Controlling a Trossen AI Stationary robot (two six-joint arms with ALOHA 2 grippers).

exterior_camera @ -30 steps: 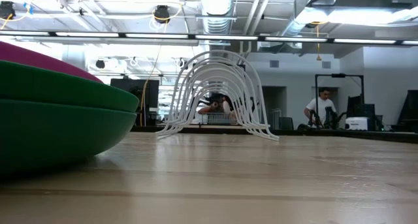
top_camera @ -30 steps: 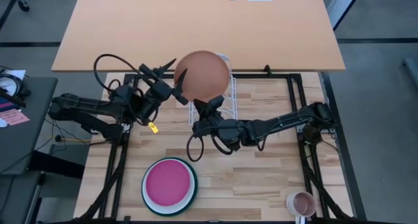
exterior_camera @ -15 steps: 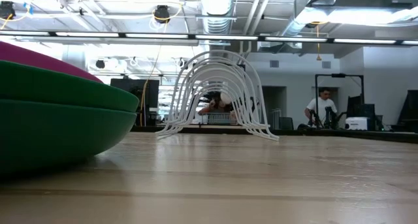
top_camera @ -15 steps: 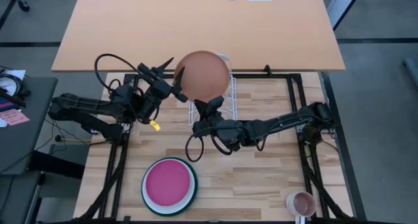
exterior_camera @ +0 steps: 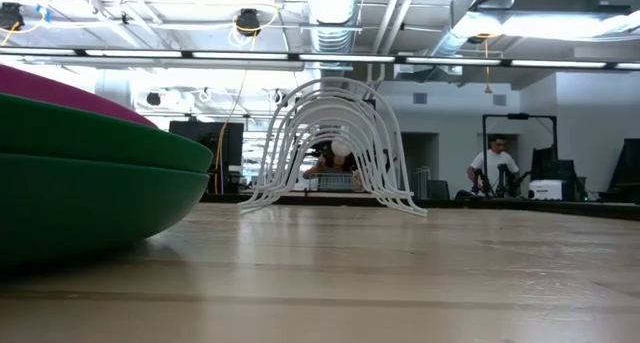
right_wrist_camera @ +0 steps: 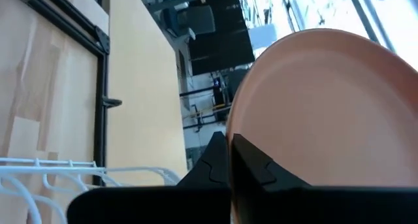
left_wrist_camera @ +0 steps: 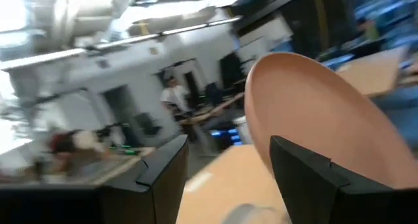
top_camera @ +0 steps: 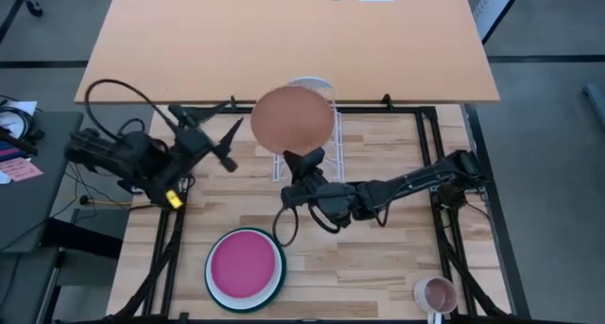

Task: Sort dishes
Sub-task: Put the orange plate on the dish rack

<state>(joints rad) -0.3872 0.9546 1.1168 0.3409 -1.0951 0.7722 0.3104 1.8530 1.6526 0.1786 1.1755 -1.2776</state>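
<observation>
1. Right gripper (top_camera: 304,158) is pinching the lower rim of the terracotta plate (top_camera: 292,118) with its fingers closed tight, holding the plate up over the white wire rack (top_camera: 330,127) at the far middle of the table (top_camera: 378,239).
2. Left gripper (top_camera: 219,135) is hanging just to the left of that plate with its fingers spread wide and nothing between them; the left wrist view is showing the plate (left_wrist_camera: 326,126) standing apart, ahead of the open fingers (left_wrist_camera: 307,172).
3. Judging by this, the step in hand is the brown plate's transfer: the right arm alone is carrying it, and the left arm is standing clear.
4. Near the front edge, the magenta plate (top_camera: 245,263) is lying on the white plate (top_camera: 275,281), which is nested in the dark green plate (top_camera: 210,284), so these dishes are already stacked by size.
5. A small pink mug (top_camera: 437,293) is sitting at the front right corner, well apart from everything else.
6. For the next move, the right arm is probably needing to keep the plate up by the rack and bring its left edge to the left gripper's open fingers for a handover.
7. Since the grip is only on the rim, the plate could swing or slip during the handover, so a slow, steady approach is looking wise.
</observation>
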